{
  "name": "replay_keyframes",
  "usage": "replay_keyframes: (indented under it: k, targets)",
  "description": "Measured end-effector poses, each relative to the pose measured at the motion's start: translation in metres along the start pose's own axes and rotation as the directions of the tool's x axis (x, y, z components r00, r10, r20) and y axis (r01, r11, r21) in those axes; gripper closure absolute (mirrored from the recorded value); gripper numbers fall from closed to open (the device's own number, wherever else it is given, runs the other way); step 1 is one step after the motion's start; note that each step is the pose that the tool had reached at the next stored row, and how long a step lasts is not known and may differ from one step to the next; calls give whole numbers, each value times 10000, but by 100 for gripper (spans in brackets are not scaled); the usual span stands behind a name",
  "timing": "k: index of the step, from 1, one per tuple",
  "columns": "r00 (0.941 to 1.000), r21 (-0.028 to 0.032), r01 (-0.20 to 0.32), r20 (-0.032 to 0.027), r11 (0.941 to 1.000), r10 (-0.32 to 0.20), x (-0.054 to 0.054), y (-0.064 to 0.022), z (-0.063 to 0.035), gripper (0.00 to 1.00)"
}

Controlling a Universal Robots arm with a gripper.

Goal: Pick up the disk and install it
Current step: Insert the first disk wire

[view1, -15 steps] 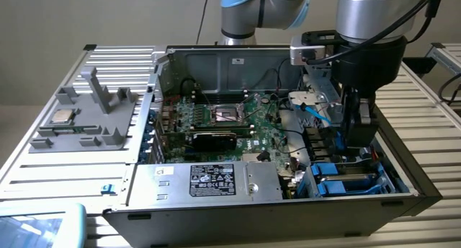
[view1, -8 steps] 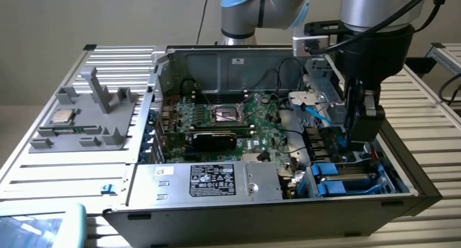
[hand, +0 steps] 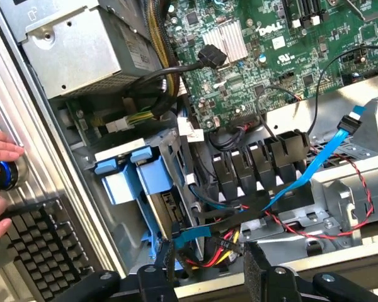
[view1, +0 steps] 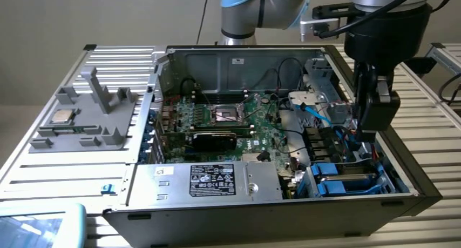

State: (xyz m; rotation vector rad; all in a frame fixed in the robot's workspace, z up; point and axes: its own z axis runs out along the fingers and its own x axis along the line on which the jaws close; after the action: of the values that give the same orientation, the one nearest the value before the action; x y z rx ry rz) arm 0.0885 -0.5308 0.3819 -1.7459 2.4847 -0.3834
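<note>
Exterior view: your gripper point(view1: 368, 130) hangs over the open computer case point(view1: 252, 218), at 3 o'clock of it. The disk point(view1: 347, 184) sits slotted in the drive bay at the case's 5 o'clock corner, near the gripper but apart from it.

Wrist view: the fingers point(hand: 259, 267) are spread wide and grip nothing. A cable bundle point(hand: 217, 242) lies just beyond them. The disk's blue frame point(hand: 154, 179) shows in the bay beside those cables.

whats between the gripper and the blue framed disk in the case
Wrist view: a blue cable plug and red, yellow and black wires lie between the open gripper and the disk.
</note>
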Motion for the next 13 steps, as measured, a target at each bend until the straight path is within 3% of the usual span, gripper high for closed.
replay_keyframes:
  k: [4, 9, 13]
  targets:
    - [10000, -4, -4, 14, 10000, 4, 73, -56, -98, 44]
    - [10000, -33, -23, 89, 10000, 23, 138, -83, -99, 44]
    - [10000, -34, -22, 90, 10000, 23, 138, -83, -99, 44]
